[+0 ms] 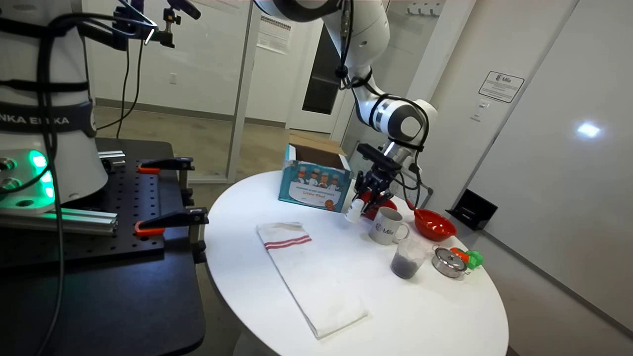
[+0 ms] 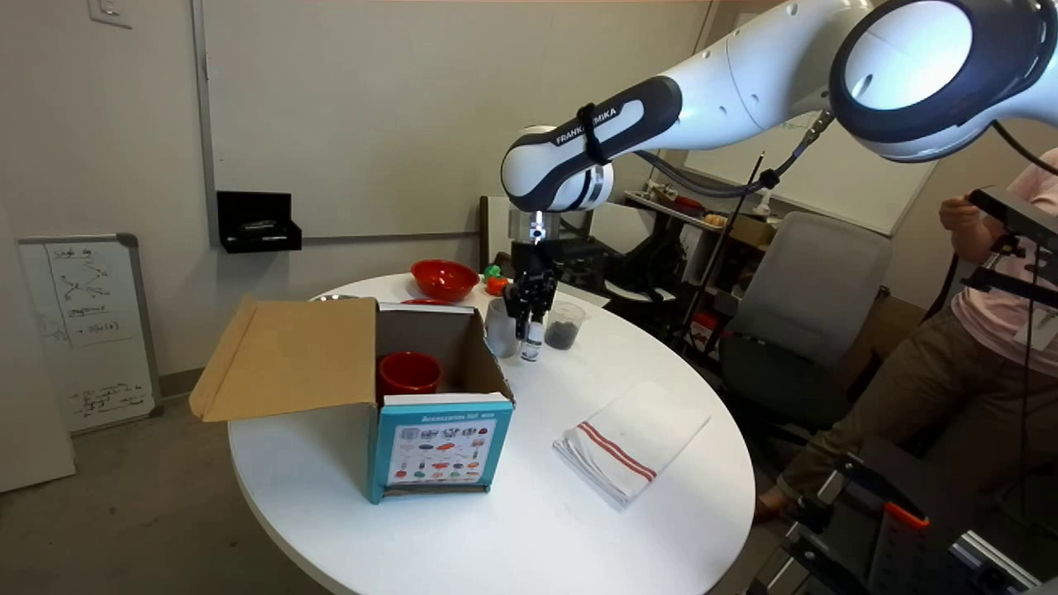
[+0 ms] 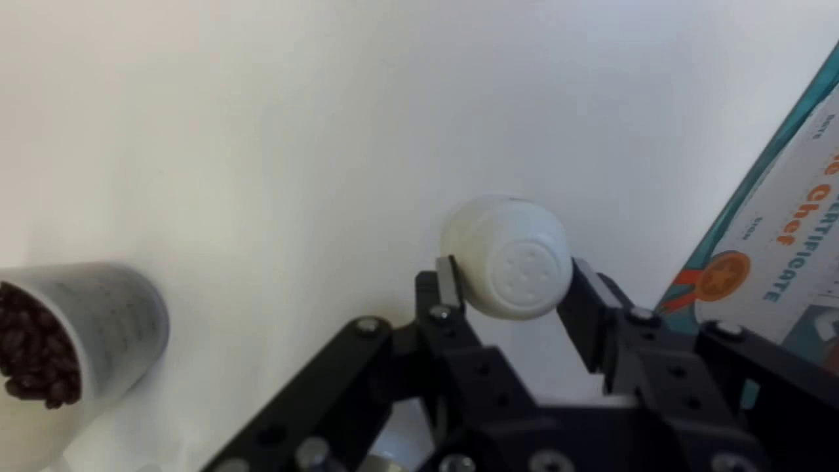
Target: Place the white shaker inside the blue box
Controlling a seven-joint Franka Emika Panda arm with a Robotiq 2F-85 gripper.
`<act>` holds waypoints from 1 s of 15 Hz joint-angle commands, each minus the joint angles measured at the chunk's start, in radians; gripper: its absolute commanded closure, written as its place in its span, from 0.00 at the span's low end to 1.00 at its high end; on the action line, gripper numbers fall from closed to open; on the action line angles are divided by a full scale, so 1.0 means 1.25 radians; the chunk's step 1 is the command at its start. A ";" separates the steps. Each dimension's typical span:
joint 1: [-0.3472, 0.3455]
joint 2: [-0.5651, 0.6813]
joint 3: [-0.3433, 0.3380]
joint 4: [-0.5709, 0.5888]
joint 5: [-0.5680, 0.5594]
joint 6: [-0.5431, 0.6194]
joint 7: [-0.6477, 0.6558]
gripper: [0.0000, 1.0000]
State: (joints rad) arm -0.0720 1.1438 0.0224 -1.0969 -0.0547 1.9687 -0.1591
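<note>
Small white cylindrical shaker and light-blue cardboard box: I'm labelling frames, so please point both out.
White shaker (image 3: pixel 515 265): wrist view, dotted top.
Light-blue box (image 1: pixel 315 184): in an exterior view, printed side.

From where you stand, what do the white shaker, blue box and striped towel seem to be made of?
White shaker: probably plastic, smooth with a soft sheen, its dimpled top looking moulded; ceramic isn't ruled out.
Blue box: cardboard with a smooth printed face; its open flap is bare brown.
Striped towel: cloth, perhaps cotton, matte, lying in soft folded layers.
</note>
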 commanded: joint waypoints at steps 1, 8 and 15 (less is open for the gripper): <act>0.009 -0.058 -0.006 -0.028 -0.005 -0.057 -0.018 0.84; 0.016 -0.096 -0.005 -0.030 -0.012 -0.110 -0.027 0.84; 0.068 -0.143 -0.007 -0.035 -0.044 -0.143 -0.031 0.84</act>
State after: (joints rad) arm -0.0214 1.0219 0.0223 -1.1027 -0.0791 1.8250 -0.1911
